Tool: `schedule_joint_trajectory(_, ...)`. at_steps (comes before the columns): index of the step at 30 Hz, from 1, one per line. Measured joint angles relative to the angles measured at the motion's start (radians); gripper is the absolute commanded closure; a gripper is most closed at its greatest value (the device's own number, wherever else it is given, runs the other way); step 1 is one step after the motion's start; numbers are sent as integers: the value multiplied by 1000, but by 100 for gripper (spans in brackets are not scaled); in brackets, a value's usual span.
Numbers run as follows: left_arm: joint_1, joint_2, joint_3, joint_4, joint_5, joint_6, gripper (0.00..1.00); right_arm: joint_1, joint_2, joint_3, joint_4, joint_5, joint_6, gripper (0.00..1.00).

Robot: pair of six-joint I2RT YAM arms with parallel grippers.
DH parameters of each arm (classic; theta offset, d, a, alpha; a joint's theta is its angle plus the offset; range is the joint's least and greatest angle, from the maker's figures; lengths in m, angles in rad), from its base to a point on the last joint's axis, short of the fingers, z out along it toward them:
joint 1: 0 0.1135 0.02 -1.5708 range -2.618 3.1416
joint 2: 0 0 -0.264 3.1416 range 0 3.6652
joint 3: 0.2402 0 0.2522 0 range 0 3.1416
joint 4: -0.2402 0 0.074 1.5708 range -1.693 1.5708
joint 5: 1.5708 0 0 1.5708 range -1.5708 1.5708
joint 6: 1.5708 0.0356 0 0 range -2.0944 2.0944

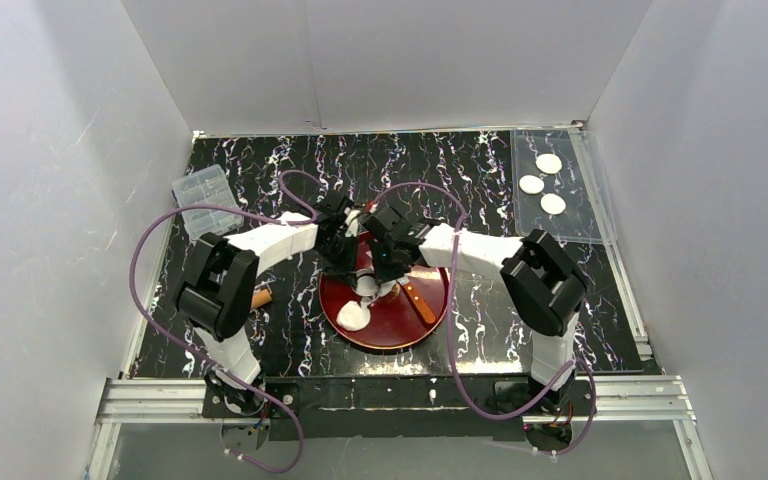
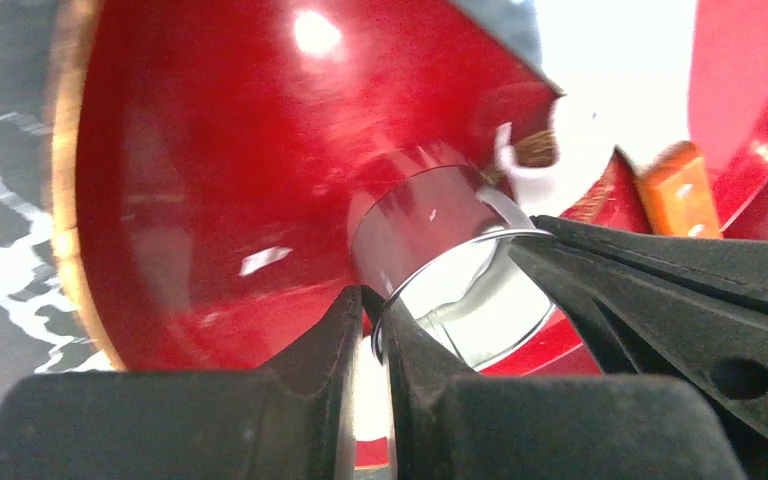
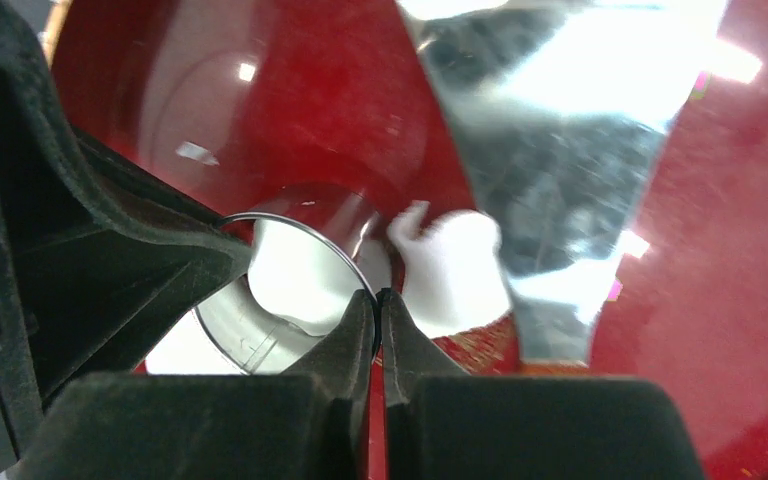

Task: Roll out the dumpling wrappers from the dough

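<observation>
A small metal ring (image 2: 430, 225) stands on the red plate (image 1: 400, 325), and both grippers pinch its rim from opposite sides. My left gripper (image 2: 380, 312) is shut on the ring's near wall. My right gripper (image 3: 378, 300) is shut on the ring (image 3: 260, 335) as well, with white dough (image 3: 300, 270) inside it and a ragged scrap (image 3: 455, 265) just outside. From above, a dough lump (image 1: 353, 317) lies on the plate's near left, below both grippers (image 1: 365, 272). Three round dumpling wrappers (image 1: 531, 184) lie on a clear sheet at the far right.
A scraper with an orange handle (image 1: 420, 300) and a shiny blade (image 3: 560, 150) rests on the plate's right half. A clear plastic box (image 1: 205, 200) sits at the far left. A wooden handle (image 1: 260, 297) pokes out beside the left arm. White walls enclose the table.
</observation>
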Motion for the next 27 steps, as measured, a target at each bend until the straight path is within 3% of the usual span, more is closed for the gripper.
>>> schedule_joint_trajectory(6, -64, 87, 97, -20, 15, -14, 100, -46, -55, -67, -25, 8, -3, 99)
schedule_joint_trajectory(10, -63, 74, 75, -4, 16, -19, 100, -43, -50, -56, -35, 8, -2, 99)
schedule_joint_trajectory(19, 71, -16, -22, 16, 11, -18, 100, 11, 101, 172, -100, -11, -9, 99)
schedule_joint_trajectory(27, 73, -1, -3, -8, 16, -8, 100, 6, 67, 97, -28, -5, -6, 99)
